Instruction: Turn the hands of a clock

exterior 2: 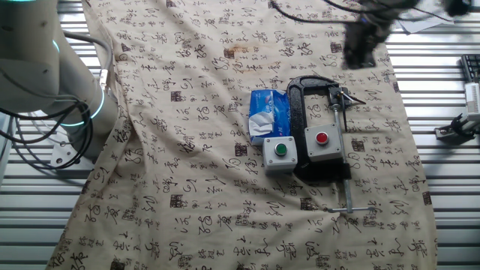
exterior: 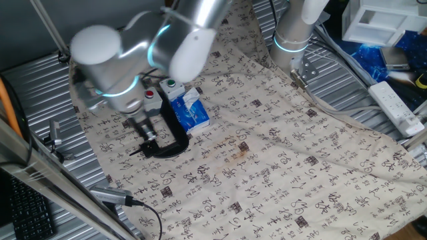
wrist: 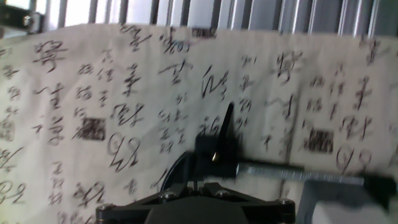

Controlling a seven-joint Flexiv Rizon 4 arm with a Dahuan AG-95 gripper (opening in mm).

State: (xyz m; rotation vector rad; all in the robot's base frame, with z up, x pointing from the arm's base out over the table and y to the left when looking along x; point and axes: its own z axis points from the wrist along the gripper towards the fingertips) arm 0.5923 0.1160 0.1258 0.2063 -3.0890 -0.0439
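While the end effector (exterior: pixel 145 133) hovers over the clock (exterior: pixel 160 148) (C-clamp-held), finger state's unclear w/ blur.

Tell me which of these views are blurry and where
One fixed view: the arm is smeared, cloth sharp. The other fixed view: the gripper is a dark smudge above the C-clamp. Hand view: soft throughout, the hands fuzzy.
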